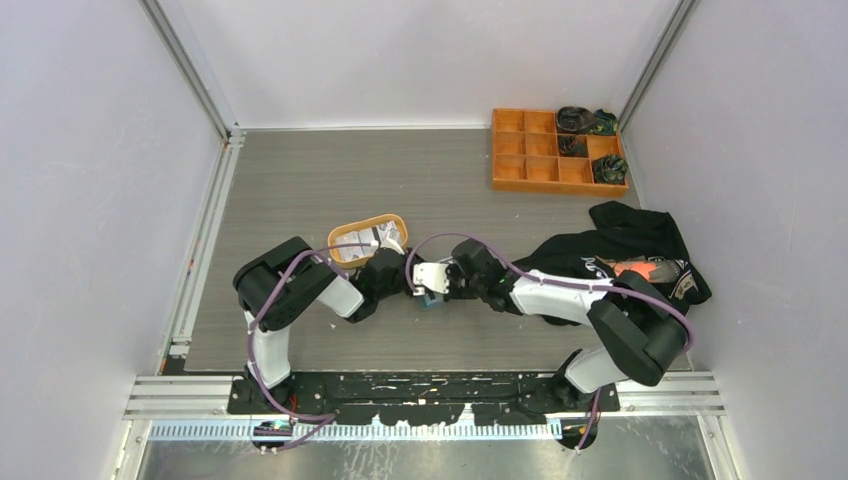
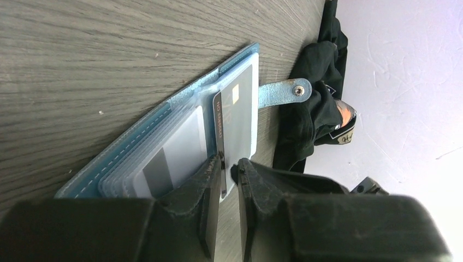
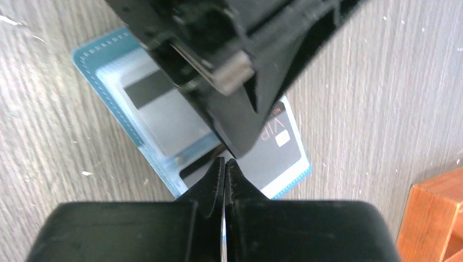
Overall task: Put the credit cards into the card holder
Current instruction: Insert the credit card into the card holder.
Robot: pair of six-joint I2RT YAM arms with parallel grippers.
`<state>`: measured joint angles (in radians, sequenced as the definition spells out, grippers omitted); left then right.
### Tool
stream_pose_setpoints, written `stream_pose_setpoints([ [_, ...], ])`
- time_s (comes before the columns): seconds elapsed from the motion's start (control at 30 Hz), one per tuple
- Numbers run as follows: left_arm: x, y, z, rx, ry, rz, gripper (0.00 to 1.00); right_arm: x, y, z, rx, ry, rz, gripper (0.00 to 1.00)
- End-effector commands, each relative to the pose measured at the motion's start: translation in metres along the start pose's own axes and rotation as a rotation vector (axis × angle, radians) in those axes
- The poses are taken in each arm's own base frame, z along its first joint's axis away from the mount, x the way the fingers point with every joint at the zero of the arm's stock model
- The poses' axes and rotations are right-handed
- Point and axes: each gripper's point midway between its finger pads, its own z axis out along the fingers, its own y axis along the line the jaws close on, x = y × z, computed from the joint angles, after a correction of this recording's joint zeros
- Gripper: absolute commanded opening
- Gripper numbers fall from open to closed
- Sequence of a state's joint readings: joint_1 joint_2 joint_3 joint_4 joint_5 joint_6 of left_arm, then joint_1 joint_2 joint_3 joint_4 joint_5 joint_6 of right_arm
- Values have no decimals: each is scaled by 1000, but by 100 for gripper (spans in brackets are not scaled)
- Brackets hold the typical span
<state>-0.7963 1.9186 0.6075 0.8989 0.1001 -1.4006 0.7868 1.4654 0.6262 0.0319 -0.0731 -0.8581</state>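
**Desk:** What am I looking at?

**Operator:** The card holder [image 1: 431, 299] lies open on the bench [image 1: 300, 180], just beside the orange oval tray [image 1: 350, 235], on its nearer side. My right pincer [image 3: 225, 162], pressed together, has its tip over the holder (pinning it, I judge). My left pincer [image 2: 228, 164] is narrowly parted at the dark card [image 3: 273, 144]; whether it is pinching, I cannot tell.

**Desk:** Which step?

**Operator:** Seating that card. Next calls for a flat push deeper into its clear pocket.
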Motion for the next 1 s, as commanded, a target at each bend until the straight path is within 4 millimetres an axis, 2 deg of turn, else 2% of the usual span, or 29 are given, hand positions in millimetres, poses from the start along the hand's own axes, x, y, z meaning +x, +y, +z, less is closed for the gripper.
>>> stream_pose_setpoints([
  [0.0,4,24,-1,-62,20,20,20,-8,-25,-14,58,-31,29,1],
  [0.13,3,20,-1,-51,22,28,21,-4,-29,-19,61,-20,66,1],
  [0.2,1,15,-3,-38,20,41,21,-10,-32,-25,48,-55,128,1],
  [0.33,0,1,-11,-3,20,101,21,-25,-38,-45,-25,-154,341,4],
  [0.37,-1,-4,-13,6,18,120,21,-29,-39,-49,-58,-177,416,8],
  [0.5,-4,-24,-25,55,14,227,21,-25,-37,-61,-193,-177,607,14],
  [0.77,-19,-50,-67,101,-67,472,20,-19,-42,-61,-328,-38,848,18],
  [0.87,-29,-52,-89,66,-119,573,20,-17,-45,-62,-341,5,885,19],
  [0.9,-35,-58,-102,68,-151,611,20,-15,-46,-61,-331,18,893,19],
  [0.97,-48,-54,-122,22,-218,688,20,-12,-49,-62,-305,28,890,19],
])
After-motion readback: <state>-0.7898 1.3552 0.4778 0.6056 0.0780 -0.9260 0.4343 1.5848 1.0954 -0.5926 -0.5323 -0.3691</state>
